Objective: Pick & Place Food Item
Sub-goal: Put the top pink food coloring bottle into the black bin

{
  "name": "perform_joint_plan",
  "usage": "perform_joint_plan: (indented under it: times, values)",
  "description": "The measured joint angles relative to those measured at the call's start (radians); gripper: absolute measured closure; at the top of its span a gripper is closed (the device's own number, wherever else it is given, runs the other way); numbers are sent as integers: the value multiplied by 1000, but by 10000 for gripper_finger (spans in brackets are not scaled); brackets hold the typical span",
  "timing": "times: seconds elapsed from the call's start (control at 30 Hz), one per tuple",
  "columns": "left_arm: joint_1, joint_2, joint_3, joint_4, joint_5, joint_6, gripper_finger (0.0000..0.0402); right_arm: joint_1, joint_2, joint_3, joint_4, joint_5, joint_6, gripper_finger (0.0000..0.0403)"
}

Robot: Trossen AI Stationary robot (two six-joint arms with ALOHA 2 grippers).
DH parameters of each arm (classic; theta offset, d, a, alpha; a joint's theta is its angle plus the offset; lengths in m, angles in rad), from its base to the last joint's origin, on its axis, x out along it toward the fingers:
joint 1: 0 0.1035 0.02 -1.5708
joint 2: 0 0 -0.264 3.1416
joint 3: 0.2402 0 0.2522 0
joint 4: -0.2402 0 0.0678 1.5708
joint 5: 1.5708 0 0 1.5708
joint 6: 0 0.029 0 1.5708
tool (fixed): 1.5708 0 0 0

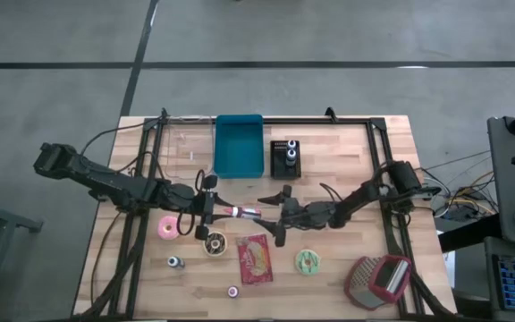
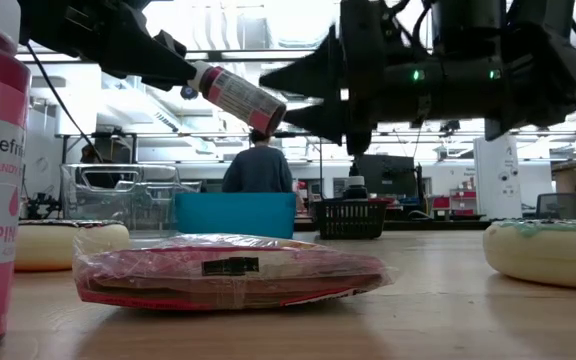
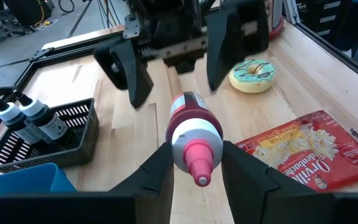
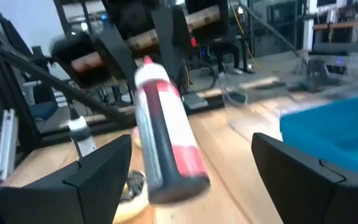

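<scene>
While my left gripper point(image 3: 194, 163) clamps the bottle point(image 1: 232, 212) by its capped end, holding it tilted above the bench's middle, my right gripper point(image 1: 283, 214) stands spread wide just off its base, fingers clear of it; judging by that, the left alone carries it.

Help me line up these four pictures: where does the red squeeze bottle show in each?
High view: red squeeze bottle mid-table, in the left gripper.
Low view: upper middle, tilted, above the popcorn bag.
Left wrist view: centre.
Right wrist view: left of centre.
Shared landmark: blue bin.
</scene>
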Motion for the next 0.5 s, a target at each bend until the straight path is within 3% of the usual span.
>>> perform_joint_plan:
  times: [0.27, 0.5]
  values:
    - [0, 0, 0, 0, -4, 0, 289, 47, -149, -3, -37, -3, -60, 72]
    - [4, 0, 16, -17, -90, -16, 289, 71, -311, -9, -427, -3, -6, 76]
